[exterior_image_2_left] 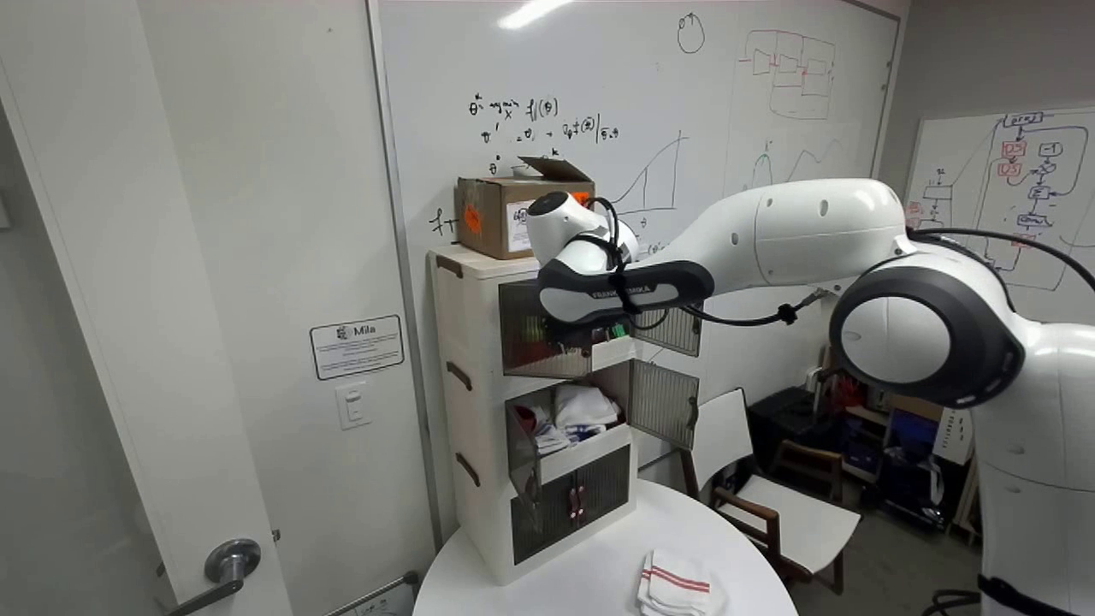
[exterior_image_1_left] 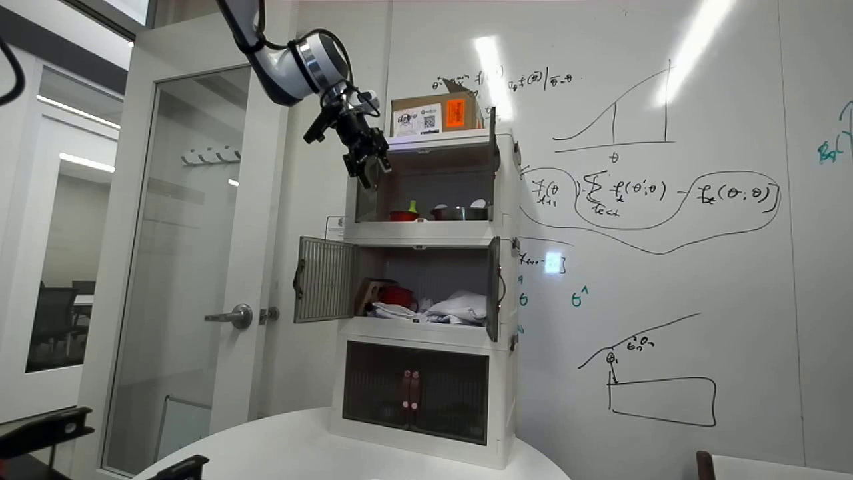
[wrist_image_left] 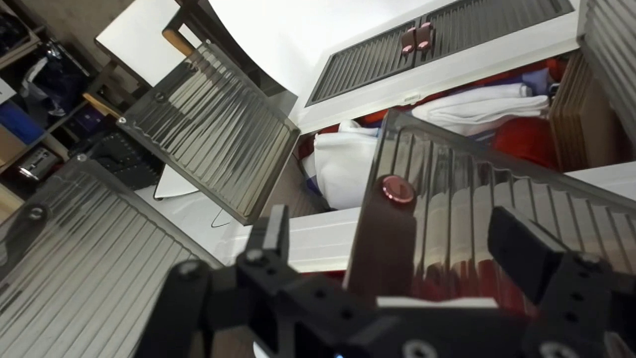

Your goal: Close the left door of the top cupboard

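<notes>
Wrist view: gripper (wrist_image_left: 390, 223) spread wide near left door (wrist_image_left: 472, 199)

Fingers (wrist_image_left: 521, 253) stand well apart, holding nothing; the door's handle (wrist_image_left: 382, 243) shows between them. In an exterior view, the door stands partly open on the top cupboard (exterior_image_2_left: 472, 321).

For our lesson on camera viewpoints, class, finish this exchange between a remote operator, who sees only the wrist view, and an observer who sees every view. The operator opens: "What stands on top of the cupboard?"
Observer: A cardboard box, in both exterior views.
Operator: Is it sealed?
Observer: No, a flap sticks up.
Operator: Before I push the top left door, is anything lying on the table?
Observer: Yes, a folded white cloth with red stripes, in front of the cupboard, in an exterior view.
</notes>
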`<state>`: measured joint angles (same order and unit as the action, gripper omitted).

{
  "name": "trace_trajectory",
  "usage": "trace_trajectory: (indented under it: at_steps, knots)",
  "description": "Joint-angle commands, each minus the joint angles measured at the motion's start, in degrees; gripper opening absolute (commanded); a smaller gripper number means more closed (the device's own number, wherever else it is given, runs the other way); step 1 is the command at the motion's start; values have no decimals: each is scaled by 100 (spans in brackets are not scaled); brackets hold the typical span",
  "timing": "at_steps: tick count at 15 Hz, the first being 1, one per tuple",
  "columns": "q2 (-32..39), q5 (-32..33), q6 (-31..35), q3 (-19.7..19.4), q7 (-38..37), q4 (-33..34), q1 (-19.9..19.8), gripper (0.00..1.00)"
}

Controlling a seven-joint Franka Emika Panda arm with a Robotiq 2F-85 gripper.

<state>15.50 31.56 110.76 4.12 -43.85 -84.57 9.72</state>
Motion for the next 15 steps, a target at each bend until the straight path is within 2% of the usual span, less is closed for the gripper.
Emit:
trace_trajectory:
  at_steps: [1,5,14,15]
  knots:
    - [452,233,-239,-255,-51,669,151,100]
    - [716,272,-194,-412,98,1010,133,100]
    - [1191,113,83,-576,1127,1776,59,100]
    - [1224,179,140,-461,1148,1809,-44,100]
